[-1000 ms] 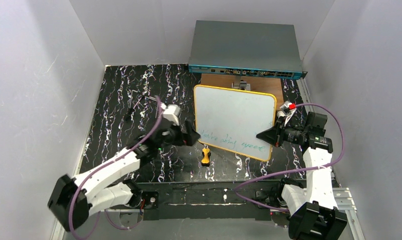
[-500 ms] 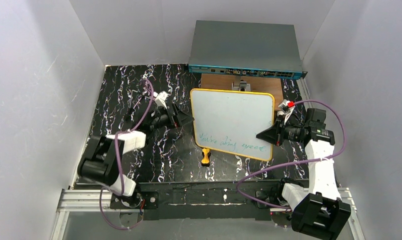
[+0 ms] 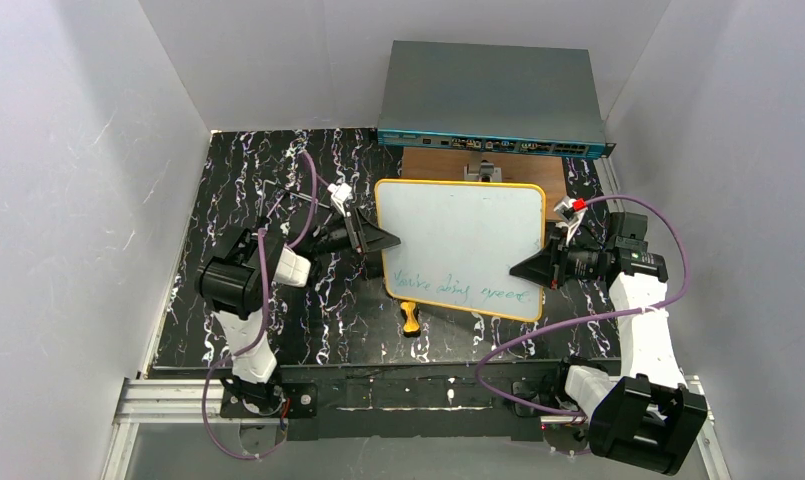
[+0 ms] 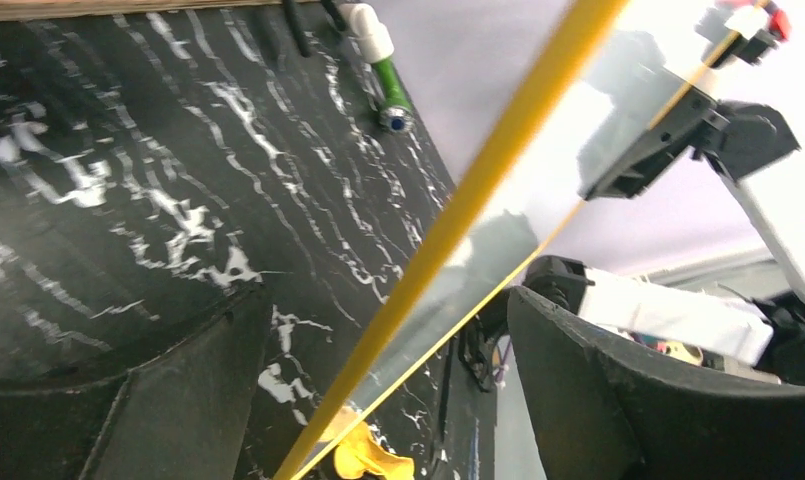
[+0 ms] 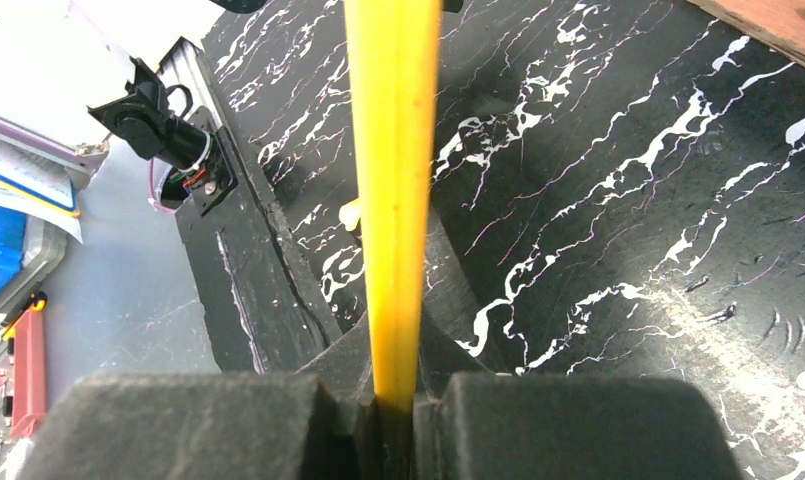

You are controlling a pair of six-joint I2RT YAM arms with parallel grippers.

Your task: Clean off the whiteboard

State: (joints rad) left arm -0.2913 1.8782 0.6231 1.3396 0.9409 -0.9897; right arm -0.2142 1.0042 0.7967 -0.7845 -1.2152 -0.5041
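Right gripper (image 3: 531,268) clamps the right edge of the whiteboard (image 3: 463,240) at center frame in the top view, while the left gripper (image 3: 383,240) sits at the board's left edge with its jaws spread. Green handwriting (image 3: 463,290) runs along the board's lower part; a small yellow-and-black object (image 3: 410,318) lies on the black marbled table (image 3: 248,180) just below it, and a brown wooden board (image 3: 433,162) and a grey equipment box (image 3: 493,95) sit toward the top of the frame. From the left wrist, the released left gripper (image 4: 388,300) straddles the whiteboard's (image 4: 496,150) yellow rim, which runs diagonally between the two dark fingers (image 4: 178,400) without touching either; a green-and-white pen-like object (image 4: 383,80) lies on the table at upper center. From the right wrist, the right gripper (image 5: 398,400) is pinched tight on the whiteboard's (image 5: 393,150) yellow rim, seen edge-on and running straight up the frame above the table (image 5: 628,200).
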